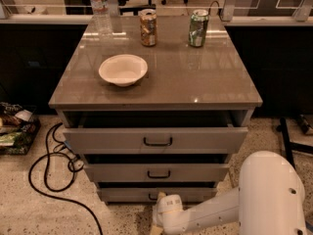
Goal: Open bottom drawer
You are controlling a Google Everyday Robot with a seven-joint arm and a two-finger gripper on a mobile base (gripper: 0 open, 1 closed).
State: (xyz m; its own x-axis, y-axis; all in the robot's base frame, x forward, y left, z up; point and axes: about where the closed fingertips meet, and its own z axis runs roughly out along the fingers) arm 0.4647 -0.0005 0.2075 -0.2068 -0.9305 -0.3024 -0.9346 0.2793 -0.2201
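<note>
Three grey drawer fronts stack under the glossy brown top of the desk (161, 89). The lowest, narrowest of them is the bottom drawer (124, 195), just above the speckled floor (58, 214). Its front panel runs left to right across the view. Its small black bar handle (152, 196) lies along that same line at the panel's middle and is partly hidden behind the robot's white wrist.

The white arm (220, 214) reaches in low from the right. The gripper (156, 227) sits at the bottom edge of the view, just below and in front of the handle, close to the floor. The gripper is apart; whether it touches the handle cannot be told.

The coming move turns on one relation: the handle lies just up and back from the gripper, towards the desk. My judgement is that the gripper must rise a little and go in to catch the bar across its length. It would then pull straight out towards the camera, square to the drawer front. The bottom drawer looks barely out, if at all, so the opening itself appears not yet done.

On the desk top, well away from the work, stand a white round bowl (122, 69) and a green drink can (198, 28).
</note>
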